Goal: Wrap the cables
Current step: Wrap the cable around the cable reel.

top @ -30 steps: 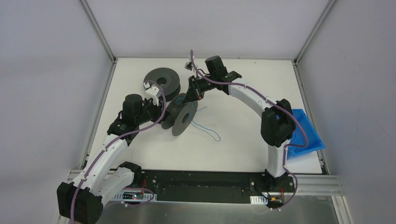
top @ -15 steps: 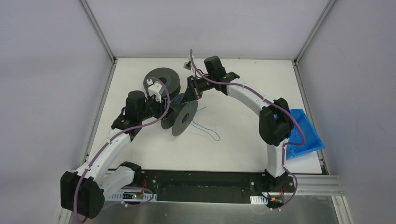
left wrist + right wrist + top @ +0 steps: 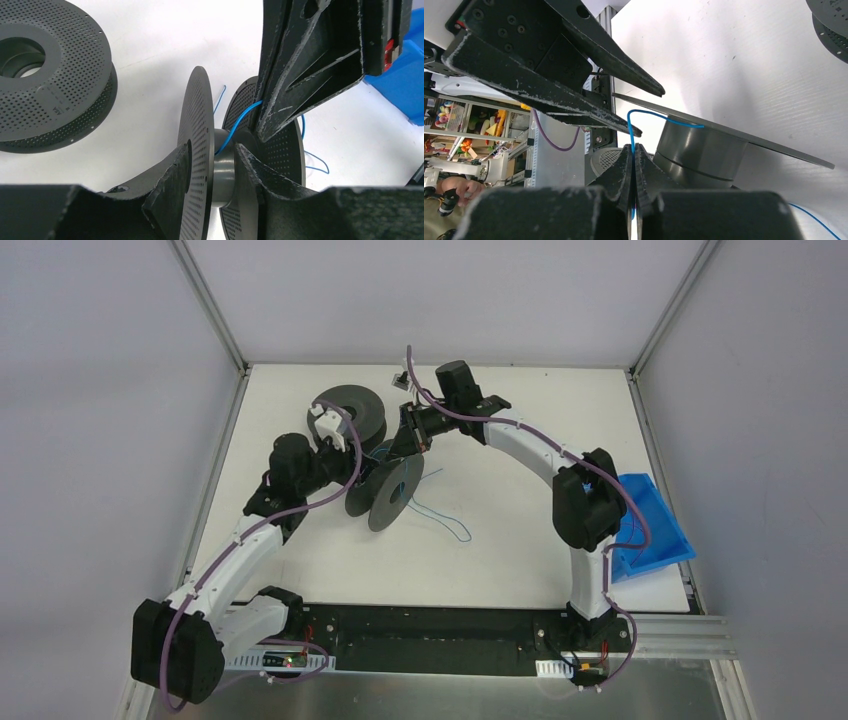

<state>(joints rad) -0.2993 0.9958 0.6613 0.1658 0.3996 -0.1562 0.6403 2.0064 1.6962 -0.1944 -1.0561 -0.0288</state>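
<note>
Two grippers share the work: the left gripper (image 3: 212, 150) is part open around the rim of the spool (image 3: 197, 125) on edge, its hub (image 3: 225, 172) bare. The right gripper (image 3: 634, 147), close above that hub, pinches the blue cable (image 3: 239, 118), likely to feed turns under tension. Slack trails beyond it.

dark grey spool (image 3: 335, 400) flat on white table (image 3: 520, 540), far left; second spool (image 3: 392, 495) upright near centre; blue bin (image 3: 665, 530) right edge.

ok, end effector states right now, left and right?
Left end effector: part open, fingers either side of the spool's rim.
Right end effector: closed, pinching the cable.
</note>
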